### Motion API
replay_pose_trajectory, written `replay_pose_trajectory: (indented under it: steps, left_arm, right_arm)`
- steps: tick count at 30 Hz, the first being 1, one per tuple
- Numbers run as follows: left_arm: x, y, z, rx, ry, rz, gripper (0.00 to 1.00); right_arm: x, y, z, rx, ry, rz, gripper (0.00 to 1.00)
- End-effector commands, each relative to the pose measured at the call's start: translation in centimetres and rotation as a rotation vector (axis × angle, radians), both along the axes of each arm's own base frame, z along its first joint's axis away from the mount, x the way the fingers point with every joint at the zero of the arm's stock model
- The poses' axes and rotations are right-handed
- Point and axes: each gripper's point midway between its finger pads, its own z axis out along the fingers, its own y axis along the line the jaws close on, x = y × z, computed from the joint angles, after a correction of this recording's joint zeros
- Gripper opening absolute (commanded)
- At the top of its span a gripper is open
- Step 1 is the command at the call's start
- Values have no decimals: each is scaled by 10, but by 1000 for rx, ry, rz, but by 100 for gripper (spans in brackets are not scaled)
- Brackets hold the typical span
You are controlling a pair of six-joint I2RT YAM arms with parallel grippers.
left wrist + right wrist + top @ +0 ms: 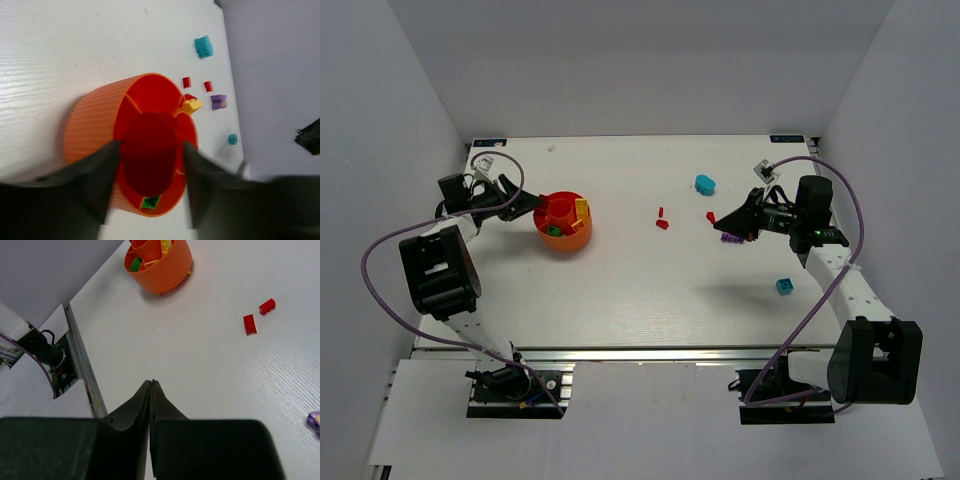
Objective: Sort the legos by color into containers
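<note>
Top external: sets the round orange-red bowl (pixel 570 243) left of centre on the white tabletop (pixel 620 300), with the left fingers (pixel 523 205) at its left rim and the right fingers (pixel 732 220) well apart toward the right of the frame. Scatters loose legos to the right of the bowl: two red legos (pixel 662 224) near mid-frame, a third red lego (pixel 711 216) just beside the right fingertips, a purple lego (pixel 729 238) just below them, a cyan lego (pixel 705 184) higher up, a small blue lego (pixel 785 286) at lower right.

Left wrist: looks closely into the bowl (pixel 92 125) and gives what the overhead view blurs. Shows a ribbed outer wall, a dark red lego in front of the ring (pixel 150 145) at the centre, dividers from ring to wall, a yellow lego (pixel 191 105) poking over the rim, a green lego (pixel 150 202) in the compartment at the bottom of the frame. Shows the left fingers (pixel 90 190) parted, one on each side of the dark red lego; cannot tell whether touching it.

Right wrist: alone makes plain the right fingers (pixel 135 405) pressed together tip to tip, nothing between, over bare tabletop (pixel 200 365). Puts the bowl (pixel 167 272) at the top of the frame.
</note>
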Motion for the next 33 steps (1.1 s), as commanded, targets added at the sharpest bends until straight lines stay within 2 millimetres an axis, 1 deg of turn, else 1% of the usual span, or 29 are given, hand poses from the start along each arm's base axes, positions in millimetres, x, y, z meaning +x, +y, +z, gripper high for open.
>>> replay_pose_trajectory:
  steps: [1, 2, 8, 14, 16, 17, 19, 20, 21, 23, 28, 30, 31, 32, 33]
  left_arm:
    - [1, -1, 8, 2, -17, -18, 72]
    - [1, -1, 7, 5, -16, -18, 97]
    - [1, 1, 10, 22, -18, -6, 98]
    - [4, 2, 25, 37, -51, -3, 98]
    - [5, 3, 34, 50, -75, 2, 98]
    - [1, 3, 33, 46, -48, 6, 98]
    - [3, 5, 44, 69, -72, 18, 98]
    - [6, 8, 47, 90, -81, 35, 98]
    - [6, 9, 49, 95, -73, 39, 98]
    - [8, 8, 60, 118, -96, 42, 98]
    - [10, 11, 74, 137, -117, 73, 98]
    - [11, 13, 83, 145, -132, 97, 98]
    - [11, 14, 88, 150, -143, 109, 98]
    - [9, 18, 101, 156, -169, 137, 98]
    - [10, 22, 106, 178, -183, 171, 98]
  right_arm:
    - [-1, 0, 0, 9, -15, 16, 3]
    - [-1, 1, -1, 8, -14, 19, 3]
    - [-2, 1, 0, 10, -13, 18, 3]
    - [-2, 1, 1, 11, -18, 21, 3]
    - [-1, 1, 1, 12, -16, 19, 3]
    - [-1, 0, 2, 13, -15, 17, 4]
    - [-2, 1, 0, 12, -12, 22, 3]
    - [-2, 2, 0, 13, -10, 27, 3]
    - [-2, 1, 0, 14, -9, 25, 3]
    - [-2, 2, 0, 14, -10, 26, 3]
    - [-3, 2, 1, 16, -11, 32, 3]
    - [-3, 2, 1, 17, -11, 32, 3]
    - [-3, 2, 0, 16, -11, 34, 3]
    - [-4, 2, 0, 17, -8, 35, 4]
    - [-4, 2, 0, 14, -17, 38, 3]
